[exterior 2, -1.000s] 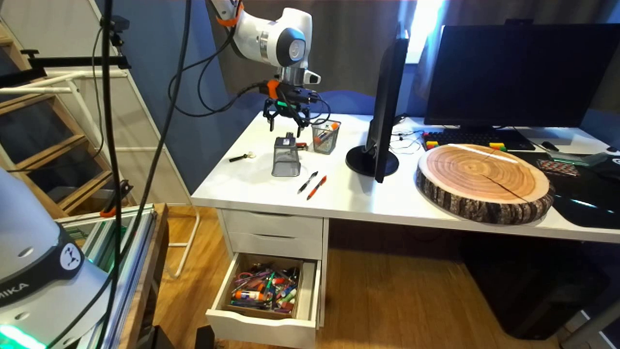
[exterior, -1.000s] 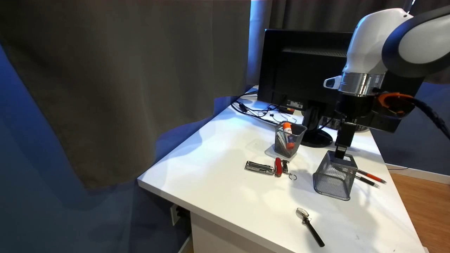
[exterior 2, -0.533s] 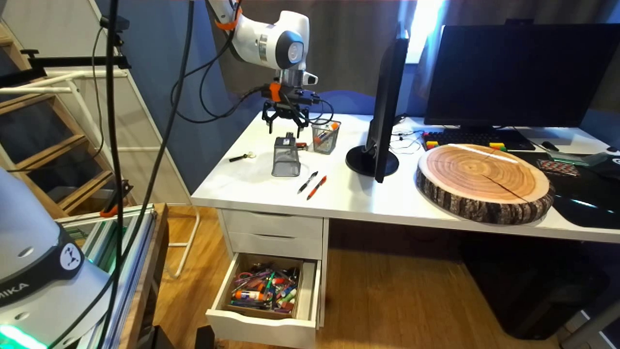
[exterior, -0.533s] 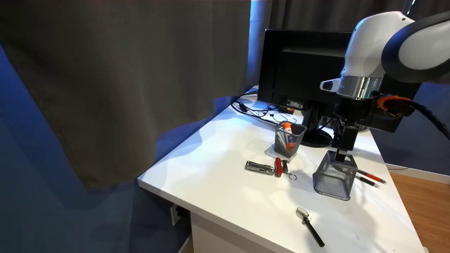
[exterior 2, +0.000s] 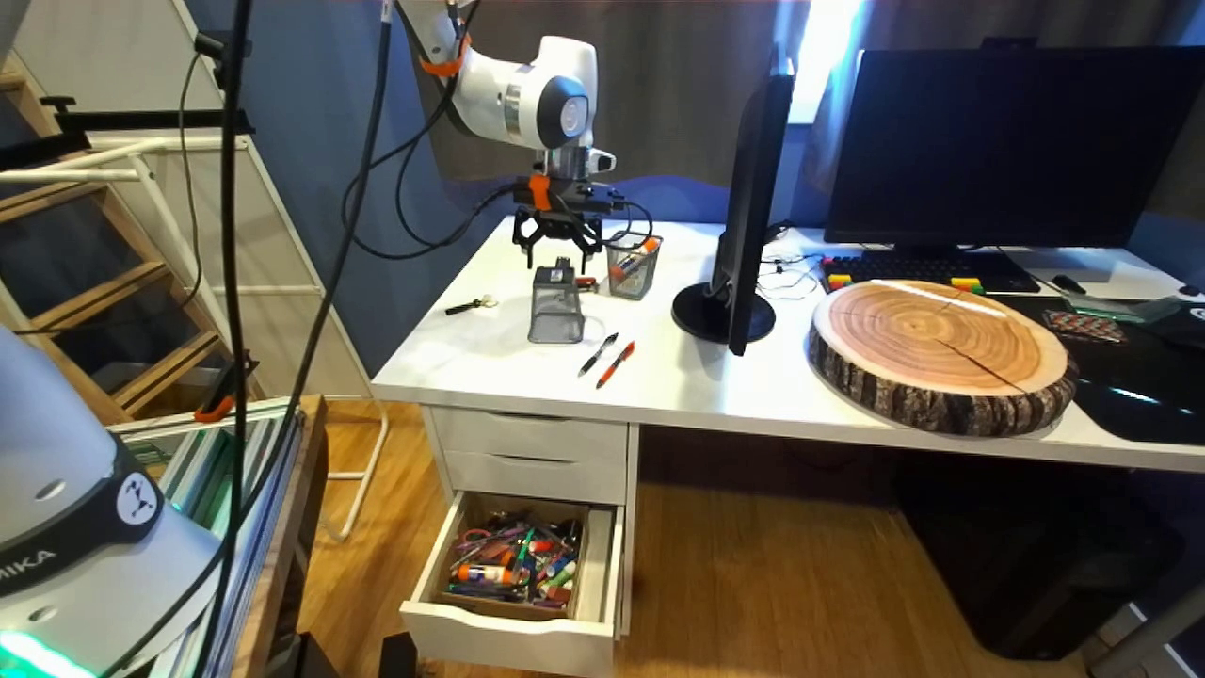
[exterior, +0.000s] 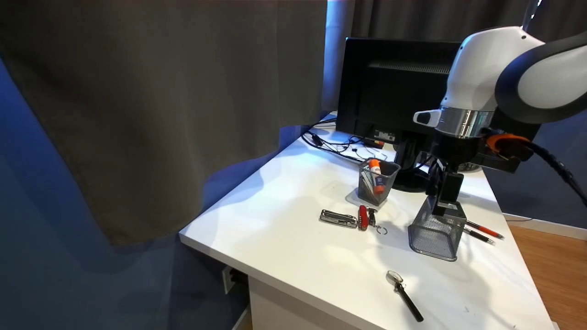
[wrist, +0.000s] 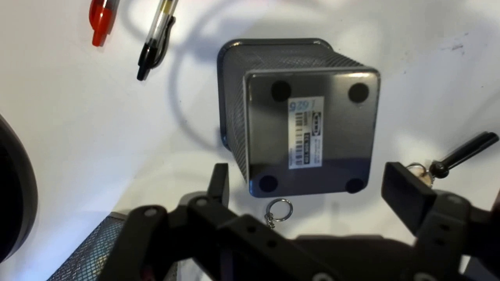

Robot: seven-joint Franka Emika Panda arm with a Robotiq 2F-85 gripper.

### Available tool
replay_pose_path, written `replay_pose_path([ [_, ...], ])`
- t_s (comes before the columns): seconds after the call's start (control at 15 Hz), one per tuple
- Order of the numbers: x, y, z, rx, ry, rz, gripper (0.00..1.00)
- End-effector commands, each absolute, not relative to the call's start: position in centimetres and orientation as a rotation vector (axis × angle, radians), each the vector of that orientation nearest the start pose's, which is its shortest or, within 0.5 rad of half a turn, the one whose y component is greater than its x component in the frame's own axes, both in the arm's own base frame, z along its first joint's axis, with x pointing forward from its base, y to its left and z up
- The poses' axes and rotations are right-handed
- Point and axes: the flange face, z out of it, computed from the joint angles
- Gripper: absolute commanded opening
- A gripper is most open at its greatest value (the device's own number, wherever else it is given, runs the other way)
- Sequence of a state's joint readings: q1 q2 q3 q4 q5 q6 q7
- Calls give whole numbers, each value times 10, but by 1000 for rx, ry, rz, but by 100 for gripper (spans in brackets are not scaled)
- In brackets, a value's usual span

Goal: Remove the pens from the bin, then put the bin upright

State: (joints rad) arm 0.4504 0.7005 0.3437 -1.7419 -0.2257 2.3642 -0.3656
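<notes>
The dark grey wire-mesh bin stands upside down on the white desk, seen in both exterior views [exterior: 438,231] [exterior 2: 556,311]. Its closed base with a label faces up in the wrist view [wrist: 336,128]. A red pen [exterior 2: 616,365] and a black pen [exterior 2: 598,355] lie on the desk beside it, outside the bin. They also show at the top left of the wrist view, the red pen [wrist: 102,21] left of the black pen [wrist: 154,47]. My gripper [wrist: 306,185] is open and empty, pointing down just above the bin, its fingers spread wider than the base [exterior 2: 558,262].
Another mesh holder [exterior: 378,181] with a glue stick stands near the monitor stand [exterior: 412,178]. A multi-tool [exterior: 338,219], a red pocket knife [exterior: 362,217] and a black key fob [exterior: 408,300] lie on the desk. The monitor [exterior 2: 753,207] rises beside the arm.
My gripper has come down closer to the bin's base, with a slight sideways shift, and stays open. The bin and the pens have not moved.
</notes>
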Motion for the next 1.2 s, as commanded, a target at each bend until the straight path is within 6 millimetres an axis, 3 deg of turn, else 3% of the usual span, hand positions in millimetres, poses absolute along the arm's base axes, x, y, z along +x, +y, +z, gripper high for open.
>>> replay_pose_path([
  [0.0, 482, 463, 183, -2467, -1860, 34, 100],
  [0.53, 481, 460, 169, -2450, -1882, 83, 100],
  [0.6, 481, 458, 169, -2446, -1882, 80, 96],
  [0.67, 482, 456, 169, -2441, -1883, 74, 74],
  [0.8, 485, 451, 171, -2441, -1880, 57, 70],
  [1.0, 491, 440, 178, -2412, -1826, -40, 53],
  [1.13, 495, 428, 182, -2376, -1795, -119, 53],
])
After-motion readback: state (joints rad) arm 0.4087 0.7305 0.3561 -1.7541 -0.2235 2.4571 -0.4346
